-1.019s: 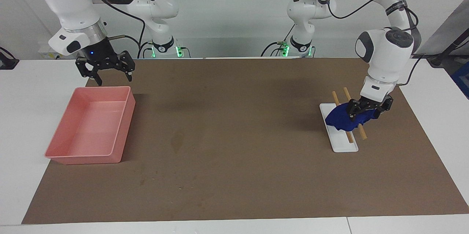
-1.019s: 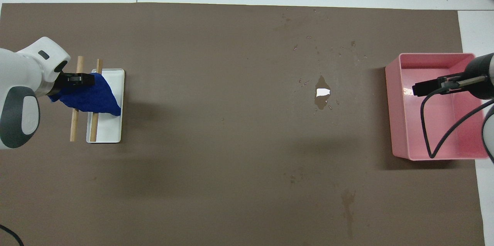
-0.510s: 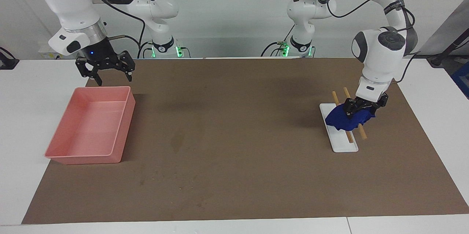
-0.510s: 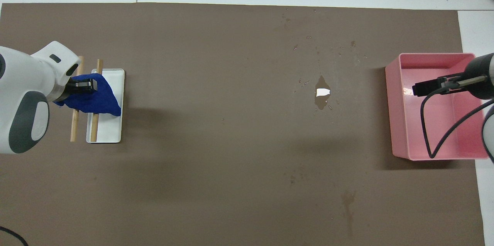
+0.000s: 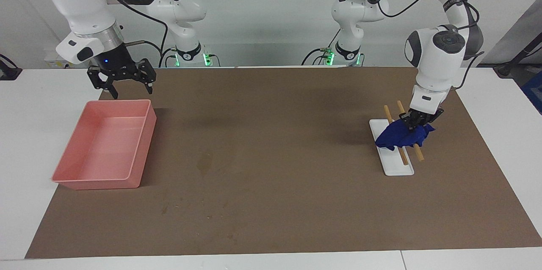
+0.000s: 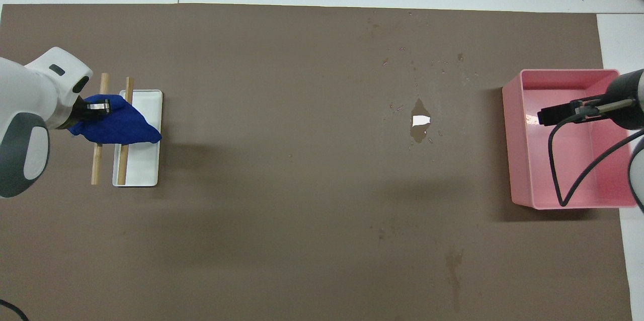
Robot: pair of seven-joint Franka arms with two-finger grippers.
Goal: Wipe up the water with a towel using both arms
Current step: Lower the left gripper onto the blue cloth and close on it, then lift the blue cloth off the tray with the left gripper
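Royal-blue wrinkled cloth towel [image 5: 402,136] is pinched in the left gripper [image 5: 417,122], whose fingers are closed on its upper folds; it drapes over two raised wooden rods [image 5: 402,151] running lengthwise along a flat white rectangular tray [image 5: 396,167] at the left arm's end of the table. A darker-brown water blotch [image 6: 419,121] lies mid-mat, well apart. The right gripper [image 5: 121,78] waits, fingers spread, over the pink plastic bin.

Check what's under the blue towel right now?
Under the crumpled royal-blue cloth towel, gripped by the left claw, sit two raised wooden sticks running lengthwise along a flat white rectangular tray. The stick and tray parts directly beneath the cloth are covered.
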